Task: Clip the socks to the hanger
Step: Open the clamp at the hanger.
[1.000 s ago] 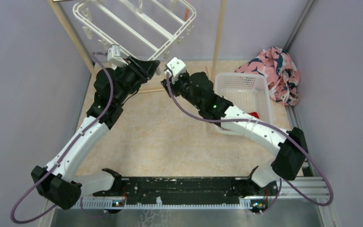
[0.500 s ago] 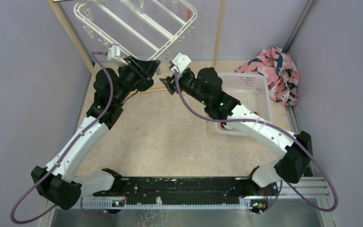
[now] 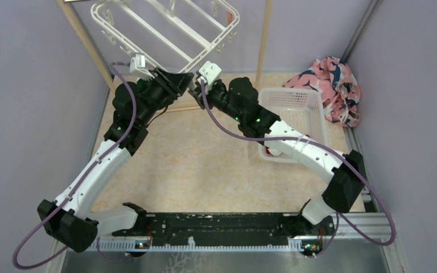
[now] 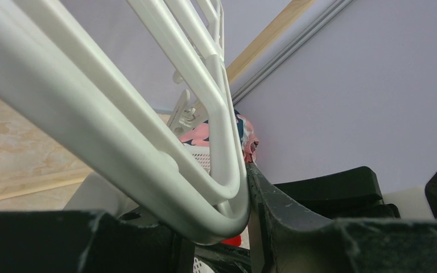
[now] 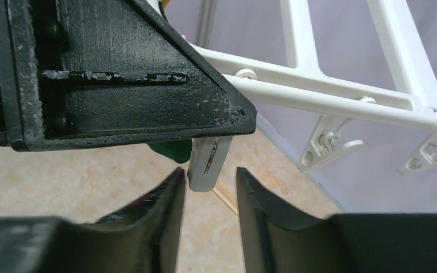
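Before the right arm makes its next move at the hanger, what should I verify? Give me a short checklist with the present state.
1. The left end effector clamps the corner of the white plastic rectangular drying frame: ok.
2. The small white dangling clip sits inside the right end effector: ok.
3. Its fingers press the clip: not ok, gaps on both sides.
4. The dark green sock is placed in the clip: cannot tell.

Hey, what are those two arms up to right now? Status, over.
Left gripper: jaws clamped on hanger corner. Right gripper: jaws open around a clip. Green sock peeks behind clip; both arms crowded close. Over.
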